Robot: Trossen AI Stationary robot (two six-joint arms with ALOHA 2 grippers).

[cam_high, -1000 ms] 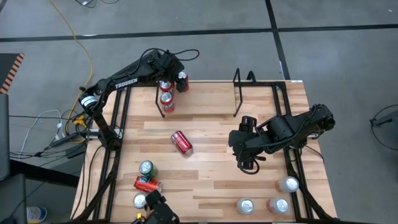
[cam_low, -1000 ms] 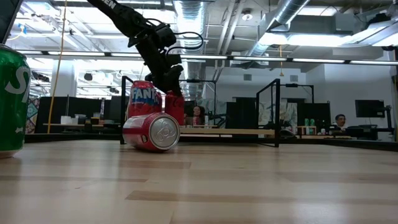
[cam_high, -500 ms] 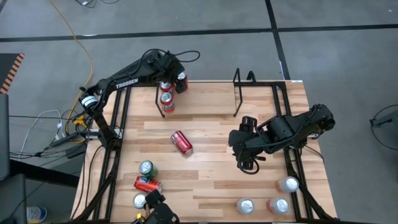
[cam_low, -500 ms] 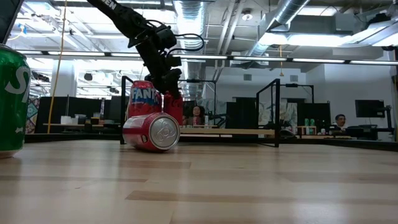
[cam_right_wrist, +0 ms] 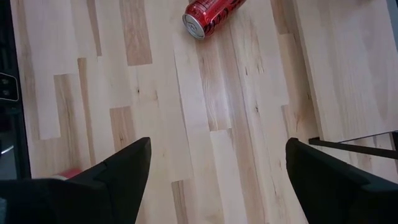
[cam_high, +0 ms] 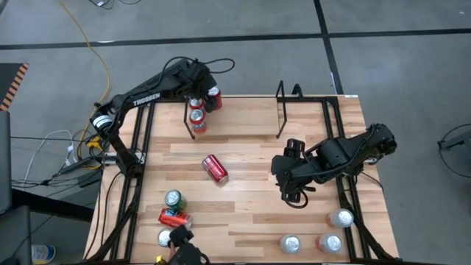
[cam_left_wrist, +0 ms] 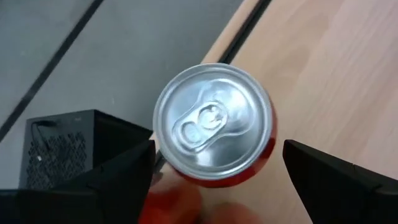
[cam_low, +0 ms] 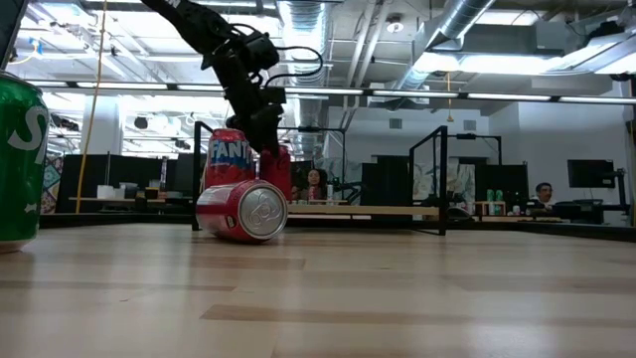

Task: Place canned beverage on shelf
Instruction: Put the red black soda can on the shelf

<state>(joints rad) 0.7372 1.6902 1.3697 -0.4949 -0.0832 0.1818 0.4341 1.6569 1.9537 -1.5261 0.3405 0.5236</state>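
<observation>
With its upright red aluminium can [cam_left_wrist: 214,130] standing on the light wooden shelf [cam_high: 235,110], we see the left gripper [cam_left_wrist: 214,180] spread open above it; the right gripper [cam_right_wrist: 214,186] waits open mid-table.

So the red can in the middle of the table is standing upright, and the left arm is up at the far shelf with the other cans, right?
Not quite. The red can in the middle of the table lies on its side, as the high view shows. The rest holds: the left gripper is at the far shelf, over the cans standing there.
</observation>
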